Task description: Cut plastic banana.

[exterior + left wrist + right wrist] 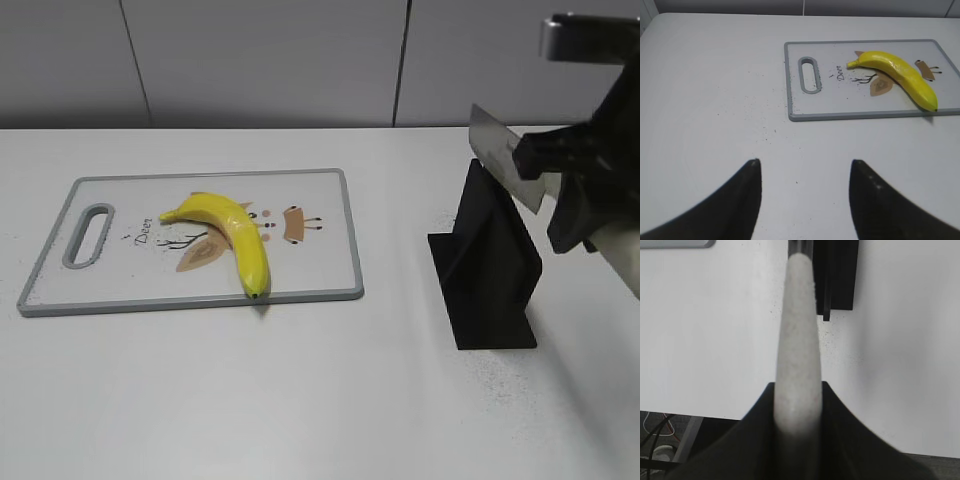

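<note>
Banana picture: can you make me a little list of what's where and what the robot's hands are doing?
banana: whole, lying on the cutting board
cutting board: flat on the white table
knife: held in the air above the black stand
right hand: shut on the knife handle
left hand: open, empty, above bare table
cut: not started

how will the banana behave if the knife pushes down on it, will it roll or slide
The banana looks glossy and hard, so it may skid on the smooth cutting board. Its curve lies flat, so rolling seems unlikely, but it could pivot. The left claw is open and apart from it, so nothing steadies it.
</note>
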Controlling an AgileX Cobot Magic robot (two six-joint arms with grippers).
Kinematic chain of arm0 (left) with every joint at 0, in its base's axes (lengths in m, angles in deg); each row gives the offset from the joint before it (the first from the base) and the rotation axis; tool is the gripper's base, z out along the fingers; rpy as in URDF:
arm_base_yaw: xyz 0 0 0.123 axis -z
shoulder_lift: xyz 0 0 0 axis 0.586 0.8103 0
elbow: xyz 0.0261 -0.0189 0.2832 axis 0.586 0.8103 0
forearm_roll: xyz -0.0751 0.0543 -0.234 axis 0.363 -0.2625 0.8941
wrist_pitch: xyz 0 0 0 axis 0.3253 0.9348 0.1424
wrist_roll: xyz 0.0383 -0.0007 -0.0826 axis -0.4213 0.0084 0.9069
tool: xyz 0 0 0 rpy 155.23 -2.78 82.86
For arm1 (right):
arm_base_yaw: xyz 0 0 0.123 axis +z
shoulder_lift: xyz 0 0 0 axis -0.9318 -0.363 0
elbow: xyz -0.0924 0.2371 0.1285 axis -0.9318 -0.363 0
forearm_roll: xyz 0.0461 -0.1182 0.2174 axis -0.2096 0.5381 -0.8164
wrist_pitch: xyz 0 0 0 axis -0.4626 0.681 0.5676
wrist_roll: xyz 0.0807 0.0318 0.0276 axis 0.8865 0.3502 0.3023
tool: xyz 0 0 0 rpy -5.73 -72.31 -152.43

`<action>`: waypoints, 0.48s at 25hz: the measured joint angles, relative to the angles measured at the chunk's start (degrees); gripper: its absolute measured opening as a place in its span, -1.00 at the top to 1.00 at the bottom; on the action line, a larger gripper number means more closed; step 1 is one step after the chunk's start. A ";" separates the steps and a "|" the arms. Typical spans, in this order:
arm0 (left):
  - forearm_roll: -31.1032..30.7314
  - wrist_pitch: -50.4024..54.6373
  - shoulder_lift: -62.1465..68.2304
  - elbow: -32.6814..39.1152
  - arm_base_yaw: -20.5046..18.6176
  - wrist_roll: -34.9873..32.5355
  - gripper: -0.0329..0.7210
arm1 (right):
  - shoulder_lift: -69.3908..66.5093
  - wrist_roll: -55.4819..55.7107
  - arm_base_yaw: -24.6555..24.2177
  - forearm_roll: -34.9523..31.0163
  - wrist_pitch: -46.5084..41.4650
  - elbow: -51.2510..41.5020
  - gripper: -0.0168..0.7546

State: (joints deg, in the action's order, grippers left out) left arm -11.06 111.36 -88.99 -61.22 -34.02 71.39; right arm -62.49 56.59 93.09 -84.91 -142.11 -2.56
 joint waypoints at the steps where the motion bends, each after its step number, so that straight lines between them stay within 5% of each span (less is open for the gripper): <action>1: 0.00 0.00 0.00 0.00 0.00 0.00 -0.53 | 0.13 0.00 0.00 0.12 -0.30 0.74 0.47; 12: 0.00 0.00 0.00 0.00 0.00 0.00 -0.53 | 0.13 0.00 0.00 5.50 -3.71 11.69 0.47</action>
State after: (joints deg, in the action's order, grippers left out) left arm -11.06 111.36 -88.99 -61.22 -34.02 71.39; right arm -62.36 56.59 93.09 -79.41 -145.81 9.13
